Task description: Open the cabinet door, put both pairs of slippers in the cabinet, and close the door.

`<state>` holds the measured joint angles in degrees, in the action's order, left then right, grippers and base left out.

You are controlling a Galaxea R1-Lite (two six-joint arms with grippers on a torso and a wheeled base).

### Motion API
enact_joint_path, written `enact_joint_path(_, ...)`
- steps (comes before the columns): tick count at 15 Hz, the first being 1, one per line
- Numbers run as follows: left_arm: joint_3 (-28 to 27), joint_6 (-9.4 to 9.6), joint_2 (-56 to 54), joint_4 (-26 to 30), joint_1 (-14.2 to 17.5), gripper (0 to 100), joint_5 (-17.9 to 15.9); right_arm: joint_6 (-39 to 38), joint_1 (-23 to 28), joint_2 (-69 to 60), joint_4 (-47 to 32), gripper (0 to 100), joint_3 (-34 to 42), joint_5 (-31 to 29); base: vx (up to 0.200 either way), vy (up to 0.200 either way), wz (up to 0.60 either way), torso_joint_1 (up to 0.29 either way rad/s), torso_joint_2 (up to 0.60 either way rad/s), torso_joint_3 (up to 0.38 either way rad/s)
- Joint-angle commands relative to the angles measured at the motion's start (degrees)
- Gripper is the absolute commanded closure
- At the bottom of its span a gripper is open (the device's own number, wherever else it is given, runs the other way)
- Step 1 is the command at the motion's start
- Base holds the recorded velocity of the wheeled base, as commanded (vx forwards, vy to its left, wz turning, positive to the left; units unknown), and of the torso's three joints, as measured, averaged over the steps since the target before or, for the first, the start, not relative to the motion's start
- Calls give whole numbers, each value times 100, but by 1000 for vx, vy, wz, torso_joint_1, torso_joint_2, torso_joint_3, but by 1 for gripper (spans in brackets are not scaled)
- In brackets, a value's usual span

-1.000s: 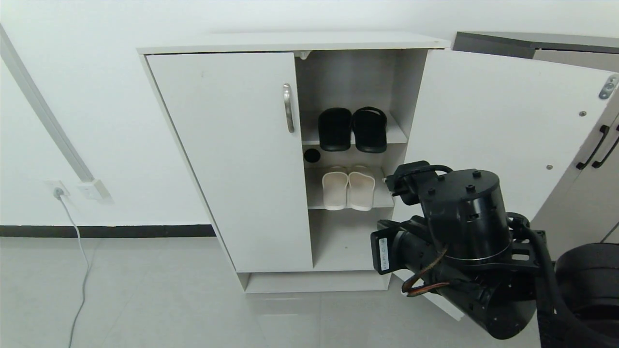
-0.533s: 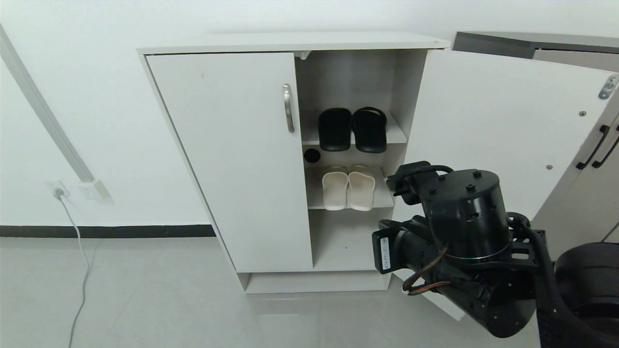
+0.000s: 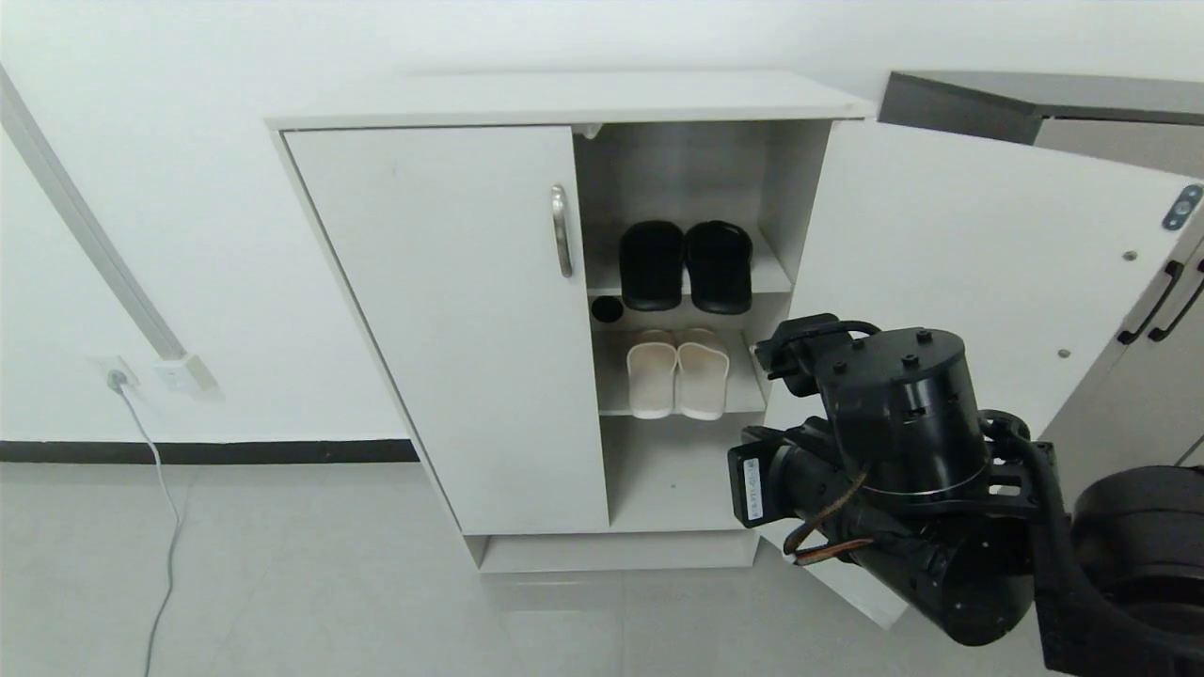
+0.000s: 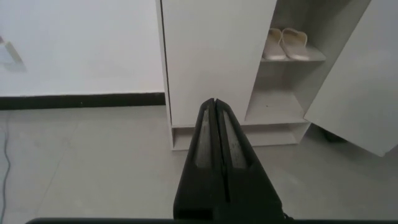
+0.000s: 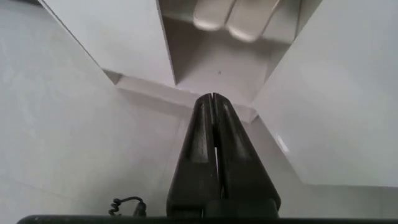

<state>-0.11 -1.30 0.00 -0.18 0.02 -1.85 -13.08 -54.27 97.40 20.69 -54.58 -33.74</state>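
Note:
The white cabinet stands against the wall, its left door shut and its right door swung wide open. A black pair of slippers lies on the upper shelf. A cream pair lies on the shelf below; it also appears as the cream pair in the left wrist view and the cream pair in the right wrist view. My right arm hangs in front of the open door, low down. The right gripper is shut and empty, above the floor before the cabinet's base. The left gripper is shut and empty, farther back over the floor.
A grey cabinet with black handles stands right behind the open door. A wall socket with a cable and a slanted conduit are at the left. The bottom compartment holds nothing. Tiled floor lies open to the left.
The whole head picture has shifted down a little, so the camera has moved. The slippers, the doors and my right arm have kept their places.

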Motion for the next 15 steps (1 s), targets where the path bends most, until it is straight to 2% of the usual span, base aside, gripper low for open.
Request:
enact_joint_path(1,2,-1,0,1,6,100,1,-2,-4,7,-3,100,0,-1,0,0,0,41,-549,-373)
enact_joint_path(7,2,-1,0,1,6,100,1,7,-4,7,-3,100,0,-1,0,0,0,99,-480,-353)
enact_joint_path(15,2,-1,0,1,6,100,1,7,-4,7,-3,100,0,8,0,0,0,164,-482,-322)
